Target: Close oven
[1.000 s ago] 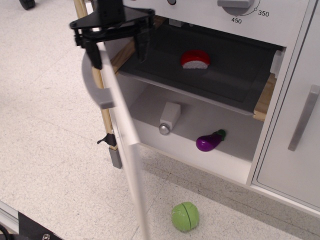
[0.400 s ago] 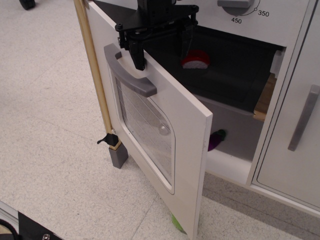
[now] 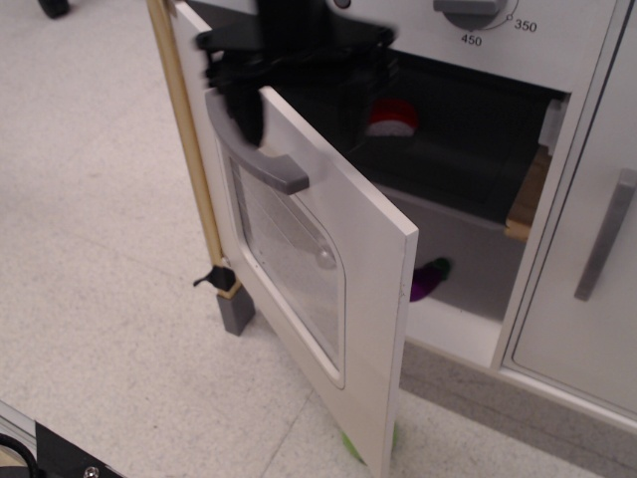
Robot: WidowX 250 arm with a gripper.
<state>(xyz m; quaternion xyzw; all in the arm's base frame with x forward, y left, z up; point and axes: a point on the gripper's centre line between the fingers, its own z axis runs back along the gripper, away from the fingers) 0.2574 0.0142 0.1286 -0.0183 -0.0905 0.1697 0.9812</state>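
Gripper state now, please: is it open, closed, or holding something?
Gripper: motion-blurred over the top edge of the oven door; open or shut cannot be told.

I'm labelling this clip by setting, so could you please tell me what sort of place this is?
Probably a toy play kitchen on a speckled floor: a white oven with windowed door ajar, a temperature dial, and a plastic eggplant inside.

white oven [image 3: 358,259], grey handle [image 3: 261,165], black pincer [image 3: 289,60]
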